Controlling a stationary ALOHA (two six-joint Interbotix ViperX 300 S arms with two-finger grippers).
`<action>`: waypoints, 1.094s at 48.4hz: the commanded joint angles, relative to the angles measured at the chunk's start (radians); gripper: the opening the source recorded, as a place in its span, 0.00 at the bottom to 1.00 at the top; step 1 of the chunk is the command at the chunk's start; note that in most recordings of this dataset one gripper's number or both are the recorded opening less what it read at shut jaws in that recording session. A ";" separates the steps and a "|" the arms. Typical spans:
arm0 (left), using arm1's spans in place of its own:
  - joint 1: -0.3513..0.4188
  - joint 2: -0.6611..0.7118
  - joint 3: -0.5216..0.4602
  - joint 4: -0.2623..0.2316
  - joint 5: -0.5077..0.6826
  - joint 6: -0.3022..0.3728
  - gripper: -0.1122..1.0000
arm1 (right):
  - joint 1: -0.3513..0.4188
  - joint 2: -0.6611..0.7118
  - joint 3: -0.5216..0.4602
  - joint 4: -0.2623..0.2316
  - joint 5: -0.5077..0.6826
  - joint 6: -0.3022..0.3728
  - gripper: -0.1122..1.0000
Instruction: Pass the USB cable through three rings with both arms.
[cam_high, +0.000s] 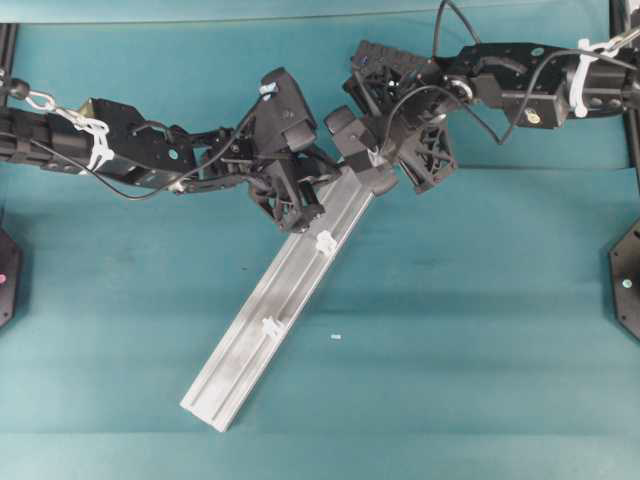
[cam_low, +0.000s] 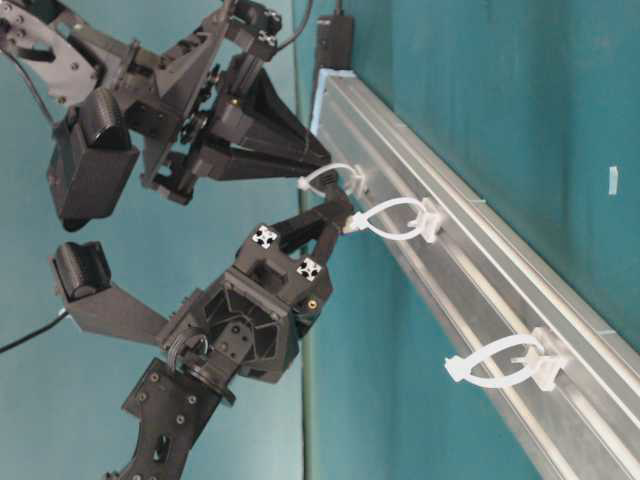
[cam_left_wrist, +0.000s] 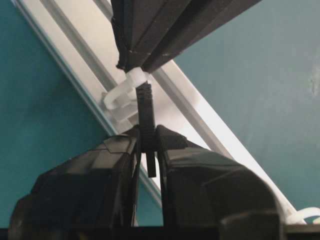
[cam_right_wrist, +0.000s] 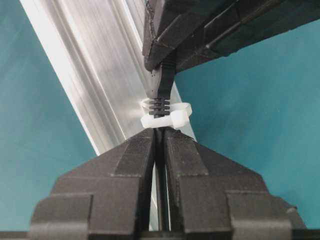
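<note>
I am at the first ring (cam_right_wrist: 165, 114) on the aluminium rail (cam_high: 262, 318): my left fingers (cam_left_wrist: 115, 170) clamp the USB cable's (cam_left_wrist: 145, 117) ribbed black plug just past it, and my right fingers (cam_right_wrist: 135, 165) pinch the thin cord behind. Next, I judge, the right lets go, the left draws it through toward the second ring (cam_high: 325, 241).

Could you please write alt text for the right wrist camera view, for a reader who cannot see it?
The right gripper is shut on the black USB cable, whose ribbed end passes through a white ring on the silver rail. The left gripper pinches the cable from the far side, above teal table.
</note>
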 joint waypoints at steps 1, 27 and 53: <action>-0.003 -0.052 -0.014 0.003 -0.006 0.002 0.19 | 0.003 -0.002 -0.005 0.006 -0.008 -0.003 0.19; -0.003 -0.072 -0.006 0.003 -0.005 -0.017 0.19 | -0.003 -0.008 -0.005 0.014 -0.017 0.126 0.48; -0.008 -0.126 0.012 0.003 0.061 -0.186 0.19 | -0.008 -0.098 0.028 0.009 -0.064 0.167 0.85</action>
